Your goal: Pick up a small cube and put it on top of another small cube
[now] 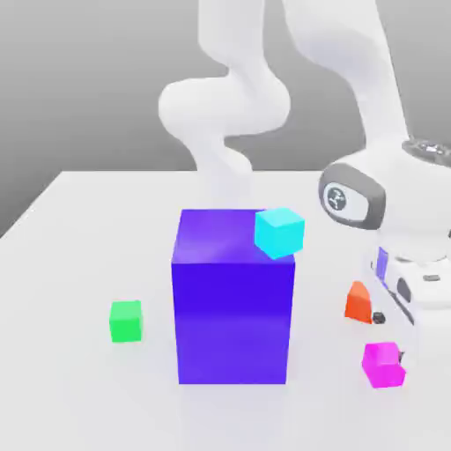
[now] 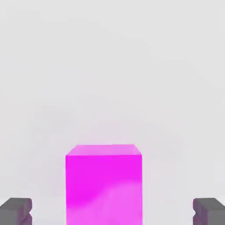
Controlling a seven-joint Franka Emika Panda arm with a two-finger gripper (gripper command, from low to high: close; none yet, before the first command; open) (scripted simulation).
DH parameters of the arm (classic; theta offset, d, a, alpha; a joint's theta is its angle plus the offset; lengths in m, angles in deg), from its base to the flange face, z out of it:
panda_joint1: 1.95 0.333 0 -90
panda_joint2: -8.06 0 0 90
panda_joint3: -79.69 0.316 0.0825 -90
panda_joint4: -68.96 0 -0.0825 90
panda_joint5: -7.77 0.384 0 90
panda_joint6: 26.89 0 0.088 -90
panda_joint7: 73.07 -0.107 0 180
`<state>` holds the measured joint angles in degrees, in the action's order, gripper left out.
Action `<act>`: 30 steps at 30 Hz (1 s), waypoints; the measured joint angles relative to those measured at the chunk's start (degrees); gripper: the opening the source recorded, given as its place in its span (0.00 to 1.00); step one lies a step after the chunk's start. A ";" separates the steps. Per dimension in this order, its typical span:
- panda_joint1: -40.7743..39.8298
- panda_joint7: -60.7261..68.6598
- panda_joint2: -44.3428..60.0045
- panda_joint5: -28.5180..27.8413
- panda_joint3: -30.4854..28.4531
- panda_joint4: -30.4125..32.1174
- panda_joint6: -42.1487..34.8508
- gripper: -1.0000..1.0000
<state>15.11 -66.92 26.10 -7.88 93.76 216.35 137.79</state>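
The small magenta-pink cube (image 1: 383, 365) sits on the white table at the front of the exterior view's right. My gripper (image 1: 390, 337) hangs low right over it, open. In the hand view the cube (image 2: 103, 184) stands between the two grey fingertips (image 2: 16, 210), which are spread wide on either side of it with a clear gap to each face. Nothing is held. My gripper (image 2: 112, 212) is centred on the cube.
A big purple-blue block (image 1: 232, 304) stands mid-table. A cyan cube (image 1: 280, 232) shows at its upper right corner. A small green cube (image 1: 126, 321) lies to its left. A small orange cube (image 1: 358, 301) sits beside my hand, partly hidden by it.
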 joint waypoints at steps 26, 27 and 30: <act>-5.75 -11.11 -13.04 3.32 -4.36 -1.35 -6.75 0.00; -6.91 -13.04 -13.93 3.23 -5.05 -1.53 -6.87 0.00; -11.11 -19.08 -16.84 3.15 -6.69 -1.08 -7.32 0.00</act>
<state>4.00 -86.00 9.25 -4.72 87.07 215.28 130.47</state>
